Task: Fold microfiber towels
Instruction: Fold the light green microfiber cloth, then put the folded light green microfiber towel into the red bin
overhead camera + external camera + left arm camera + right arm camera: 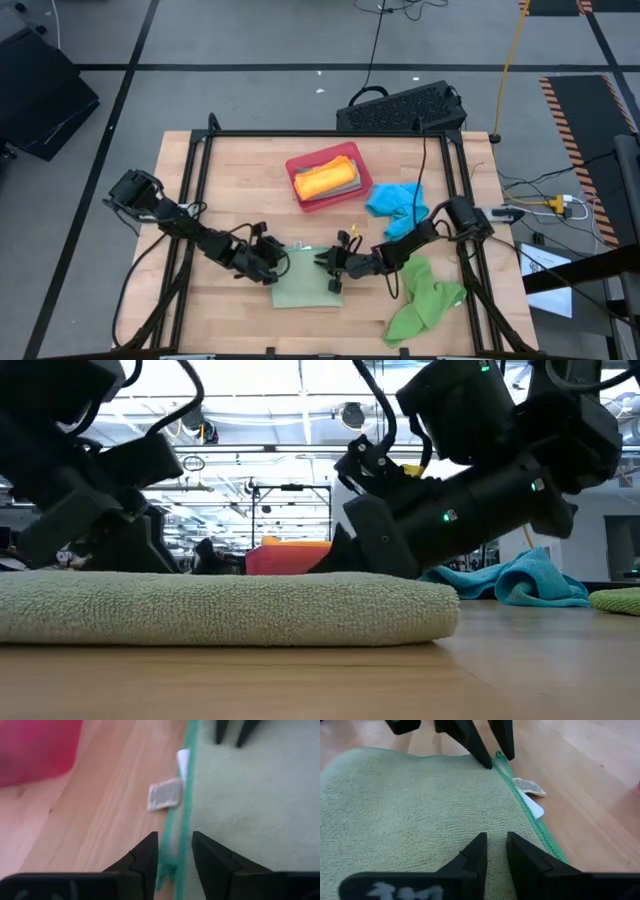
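Note:
A folded sage green towel lies flat near the table's front edge, its green-stitched hem and white label along its far side. My left gripper is at the hem's left end, part open around it. My right gripper stands farther right along the same side. Its fingers are a narrow gap apart just over the towel's top, with nothing seen between them. Whether they touch the cloth I cannot tell. My left gripper has the towel's stitched hem between its two fingers, close to the far left corner. The fingers slant down from the table's left and lie along the hem. The towel rests flat on the table; how many layers are between the fingers I cannot tell.
A red tray at the far middle holds a folded orange towel on a grey one. A bright blue towel lies crumpled right of it, and a bright green one at the near right. Black rails frame the table.

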